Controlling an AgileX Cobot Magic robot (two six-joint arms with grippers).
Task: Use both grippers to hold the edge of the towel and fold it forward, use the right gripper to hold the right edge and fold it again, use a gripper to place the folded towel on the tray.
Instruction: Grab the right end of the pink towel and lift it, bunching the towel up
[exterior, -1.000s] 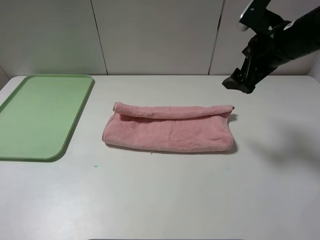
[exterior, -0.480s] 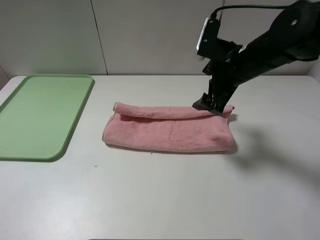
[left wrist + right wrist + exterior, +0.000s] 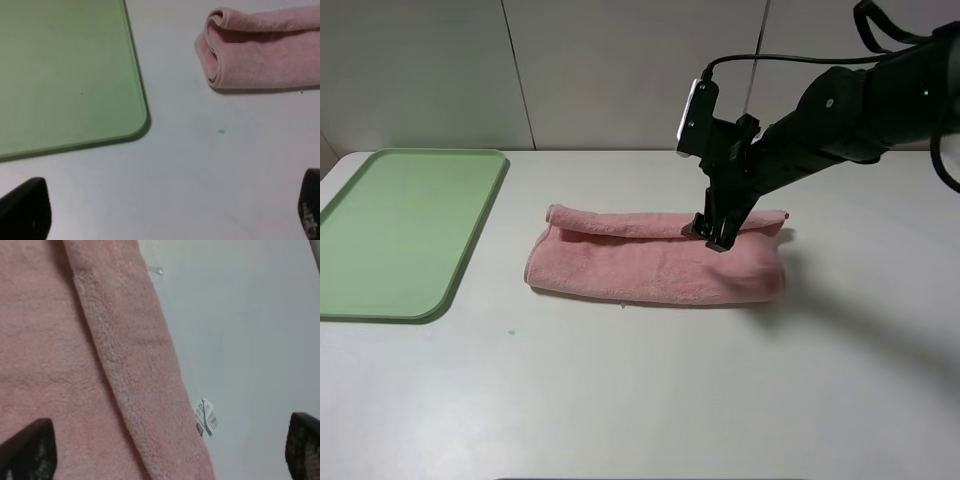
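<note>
**Right gripper swings down over the folded towel**

Right gripper (image 3: pixel 712 234) has come in from the far right of the table (image 3: pixel 650 400) and down. It now sits over the right half of the towel (image 3: pixel 640 268), at the rolled far edge. Whether its tips touch the cloth I cannot tell. Its jaws stand wide apart, gripping nothing.

The towel has not shifted. It lies in the middle of the table, folded into a long pink band, with its white label (image 3: pixel 206 418) poking out at one edge. Well apart to its left lies the green tray (image 3: pixel 400 230).

The left gripper (image 3: pixel 167 212) hangs above the table near a corner of the tray — jaws spread wide, holding nothing.
</note>
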